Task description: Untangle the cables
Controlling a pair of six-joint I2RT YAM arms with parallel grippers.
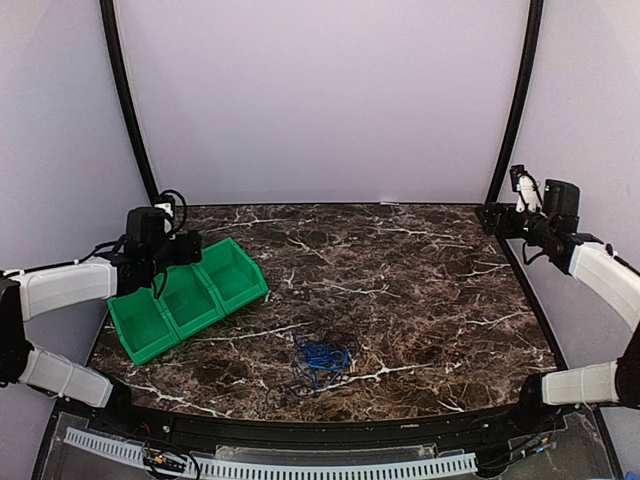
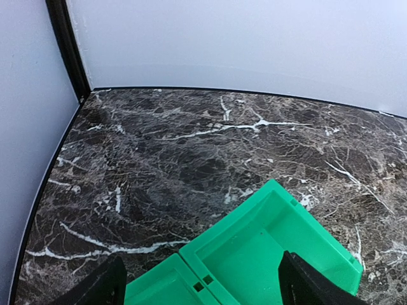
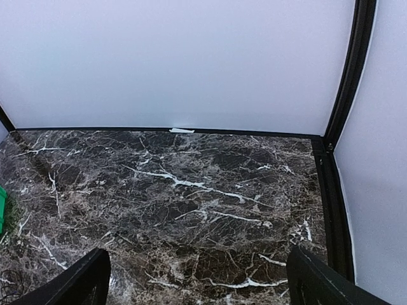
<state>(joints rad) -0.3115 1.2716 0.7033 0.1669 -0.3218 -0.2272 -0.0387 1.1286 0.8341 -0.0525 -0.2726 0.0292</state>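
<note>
The dark marble table (image 1: pixel 420 270) is the first hazard: thin black wires nearly vanish against it, so a grab could miss them or scrape the stone. The green bin (image 1: pixel 190 300) sits at the left, under the left gripper (image 1: pixel 183 250), whose fingers stand wide with nothing between them. A careless descent could knock the bin. The right gripper (image 1: pixel 497 220) hangs wide and bare near the far right corner. The cables (image 1: pixel 318 358), one blue knotted with black ones, lie in one clump near the front edge, well apart from both grippers. Pulling one strand alone could tighten the knot or drag the clump off the edge.
</note>
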